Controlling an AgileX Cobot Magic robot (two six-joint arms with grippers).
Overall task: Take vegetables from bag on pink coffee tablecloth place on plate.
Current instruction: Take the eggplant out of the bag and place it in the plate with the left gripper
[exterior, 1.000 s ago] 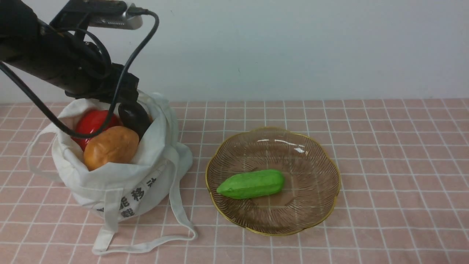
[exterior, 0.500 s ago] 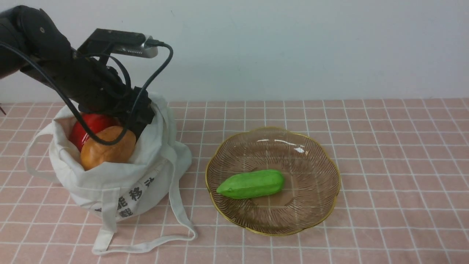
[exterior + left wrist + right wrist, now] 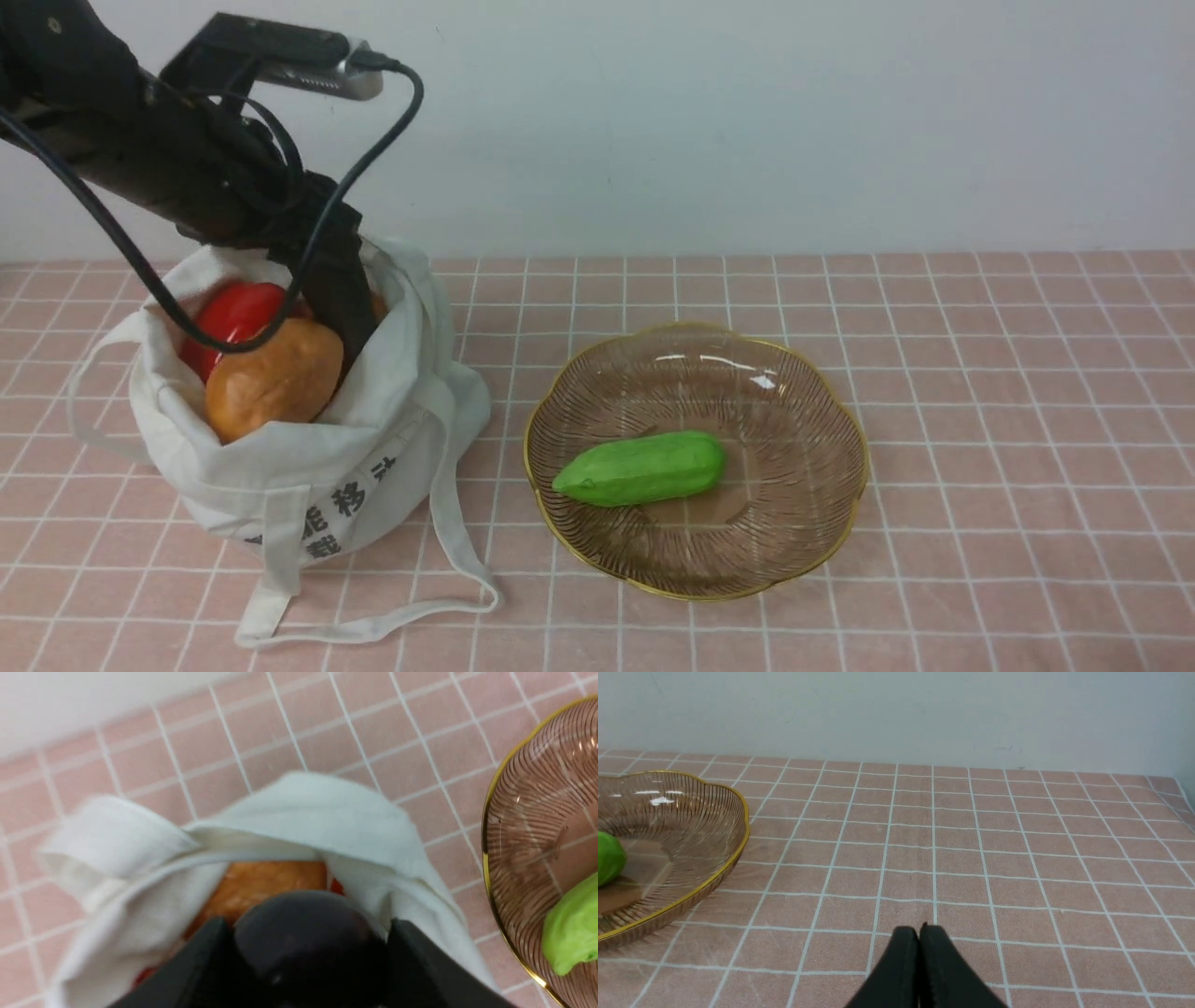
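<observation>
Softly slumped toward the left edge of the counter, the bag (image 3: 308,448) is limp white cloth with black characters on its side. Its strap handles trail in loops toward the front edge over the pink coffee tablecloth (image 3: 1027,420), a matte weave crossed by thin white lines into small squares. In the bag's open mouth sit a glossy red pepper (image 3: 233,313) and, in front of it, a rounded orange-brown potato (image 3: 273,378) with a dull sheen.

The left jaws reach steeply down into the mouth on the side nearer the plate. In the left wrist view they stand moderately apart, clamped on either side of the eggplant (image 3: 308,919), smooth, dark purple and almost black. Only its blunt, domed end shows, pointing away from the wrist toward a second orange potato (image 3: 266,882) deeper in the bag; its stem is hidden.

Near the middle of the counter lies the plate (image 3: 822,411), shallow brownish glass with fine radiating ribs and a scalloped gold rim. On its front-left part rests the green gourd (image 3: 642,469), waxy and stubby, its long axis running nearly left to right, the tapered end toward the bag and slightly forward.

The right jaws are pressed fully together, gripping nothing, above bare cloth to the right of the plate.
</observation>
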